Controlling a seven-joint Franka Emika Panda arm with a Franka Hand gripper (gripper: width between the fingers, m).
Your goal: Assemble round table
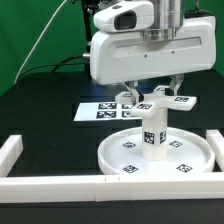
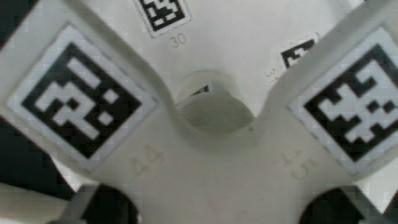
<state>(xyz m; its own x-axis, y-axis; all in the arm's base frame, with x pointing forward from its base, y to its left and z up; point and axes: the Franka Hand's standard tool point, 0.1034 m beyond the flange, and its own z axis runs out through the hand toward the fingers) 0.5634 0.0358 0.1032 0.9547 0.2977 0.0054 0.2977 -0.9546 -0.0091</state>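
The large round rimmed disc (image 1: 125,158) lies flat on the black table. The short thick cylinder leg (image 1: 154,132) stands upright at its centre. The cross-shaped foot (image 1: 152,103) sits on top of the leg, with tags on its arms. My gripper (image 1: 151,97) hangs straight above and is open, one finger on each side of the foot's middle. In the wrist view the foot (image 2: 214,110) fills the frame, with a round hub at its centre. The gripper (image 2: 217,210) straddles it, and a black pad shows on each fingertip.
The marker board (image 1: 100,108) lies behind the disc. Long white border bars run along the front (image 1: 60,187), the exterior view's left (image 1: 9,152) and right (image 1: 213,150), close around the disc.
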